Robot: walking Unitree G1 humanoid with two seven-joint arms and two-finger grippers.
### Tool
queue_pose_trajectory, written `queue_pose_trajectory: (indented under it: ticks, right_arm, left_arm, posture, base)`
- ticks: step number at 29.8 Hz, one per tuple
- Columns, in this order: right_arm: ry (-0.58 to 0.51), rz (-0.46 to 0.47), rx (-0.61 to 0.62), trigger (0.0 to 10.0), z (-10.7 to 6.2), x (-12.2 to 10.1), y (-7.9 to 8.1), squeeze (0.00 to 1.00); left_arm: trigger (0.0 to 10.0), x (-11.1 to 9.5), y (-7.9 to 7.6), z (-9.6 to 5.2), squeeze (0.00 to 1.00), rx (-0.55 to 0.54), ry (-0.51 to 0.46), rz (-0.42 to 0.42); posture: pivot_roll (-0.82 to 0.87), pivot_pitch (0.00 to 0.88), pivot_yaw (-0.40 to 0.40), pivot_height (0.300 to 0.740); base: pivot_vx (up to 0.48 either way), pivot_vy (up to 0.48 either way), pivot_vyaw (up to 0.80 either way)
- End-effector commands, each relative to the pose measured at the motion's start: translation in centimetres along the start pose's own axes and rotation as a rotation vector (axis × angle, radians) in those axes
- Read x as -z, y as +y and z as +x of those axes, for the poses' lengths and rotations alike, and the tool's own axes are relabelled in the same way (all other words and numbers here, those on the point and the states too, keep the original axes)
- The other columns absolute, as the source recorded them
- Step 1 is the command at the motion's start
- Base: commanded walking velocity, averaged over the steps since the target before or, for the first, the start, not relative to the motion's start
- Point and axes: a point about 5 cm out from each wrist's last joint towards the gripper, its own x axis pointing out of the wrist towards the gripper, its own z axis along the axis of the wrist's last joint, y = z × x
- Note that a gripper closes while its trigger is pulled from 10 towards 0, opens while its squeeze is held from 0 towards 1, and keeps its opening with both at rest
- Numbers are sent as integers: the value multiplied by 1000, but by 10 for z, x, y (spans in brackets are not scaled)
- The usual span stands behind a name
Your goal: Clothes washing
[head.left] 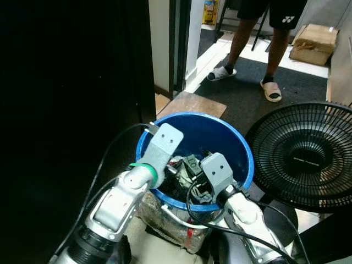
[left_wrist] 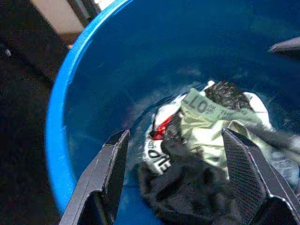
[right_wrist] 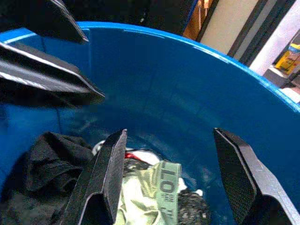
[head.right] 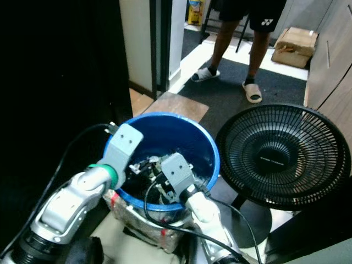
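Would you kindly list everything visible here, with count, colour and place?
round blue plastic bucket: one, blue, on a wrapped box before the robot.
crumpled clothes: a heap, black, pale green and white, at the bucket's bottom.
round black floor fan: one, black, right of the bucket.
brown cardboard box: one, brown, far right on the floor.
person's legs: two, in pale slippers, standing beyond the bucket.
left gripper: fingers open, above the clothes.
right gripper: fingers open, inside the bucket.

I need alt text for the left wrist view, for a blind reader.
The left gripper, its two black fingers open, hangs inside a round blue plastic bucket above a crumpled pile of black and pale green clothes.
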Motion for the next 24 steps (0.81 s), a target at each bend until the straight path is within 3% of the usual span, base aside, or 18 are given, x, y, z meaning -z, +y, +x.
queue_pose_trajectory:
  ticks: [1,3,10,15,24]
  right_arm:
    - [44,2,-13,10000,-5,10,4,0]
    - [41,9,2,10000,-6,10,-1,0]
    - [45,-26,25,10000,-8,11,-15,0]
    - [41,-52,17,10000,-4,9,-13,0]
    - [93,-98,-22,10000,-2,19,4,0]
  left_arm:
    - [10000,5,0,-1,0,5,21,-2]
    - [10000,5,9,-7,0,14,17,-10]
    - [10000,15,10,-20,0,72,37,38]
    - [10000,22,17,-17,0,12,54,106]
    - [10000,15,30,-6,0,-67,28,185]
  posture:
    - [97,118,48,555]
    - [98,116,46,555]
    - [98,111,39,555]
    - [98,111,39,555]
    - [89,106,37,555]
  base:
    - [0,0,0]
    - [0,0,0]
    - [0,0,0]
    - [0,0,0]
    - [0,0,0]
